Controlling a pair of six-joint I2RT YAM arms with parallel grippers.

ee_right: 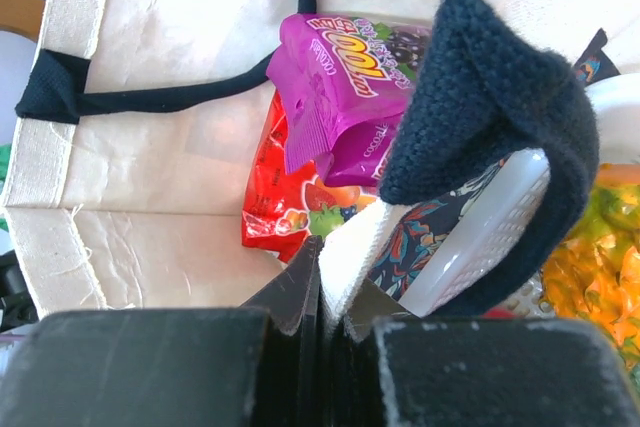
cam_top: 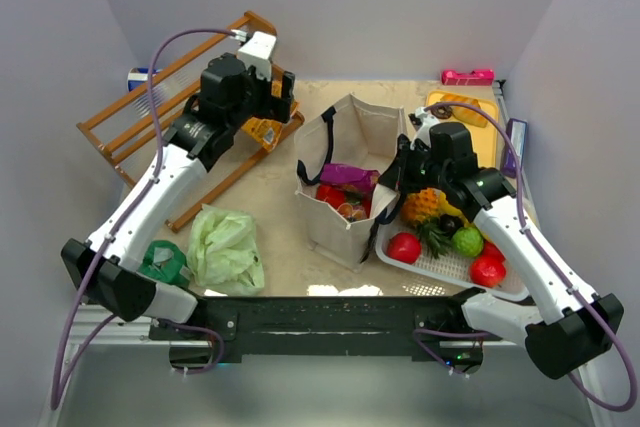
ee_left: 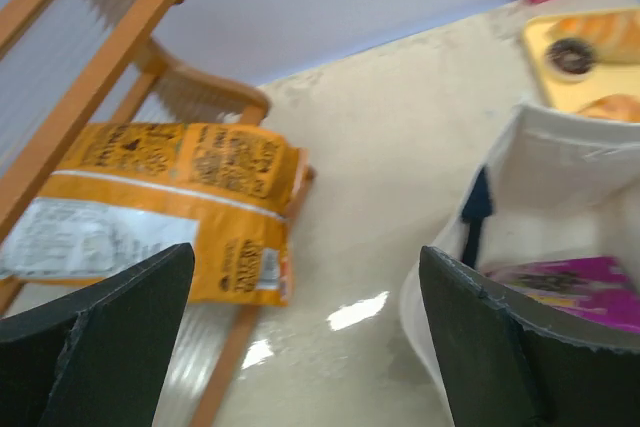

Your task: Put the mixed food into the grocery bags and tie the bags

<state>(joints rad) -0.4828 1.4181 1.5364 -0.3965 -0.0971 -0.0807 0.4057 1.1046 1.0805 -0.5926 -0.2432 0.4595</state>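
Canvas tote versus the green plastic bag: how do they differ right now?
The canvas tote stands open with a purple packet and a red packet inside; the green plastic bag lies full and rounded, pale green lettuce visible inside. The right pincer pinches the tote's rim; no pincer holds the plastic bag. Both sit on the table, untied.

The right end effector [ee_right: 322, 277] sits at the bottom edge, its 2 fingers pinched together on the near rim of the beige canvas tote [ee_right: 180, 147]. A black strap [ee_right: 500, 97] folds over that rim. Inside the tote, a purple packet [ee_right: 335, 87] lies on top of a red packet [ee_right: 275, 197]. To the right, a white mesh basket [ee_right: 490, 237] touches the tote, with bumpy yellow-orange fruit [ee_right: 590, 277] beyond it.
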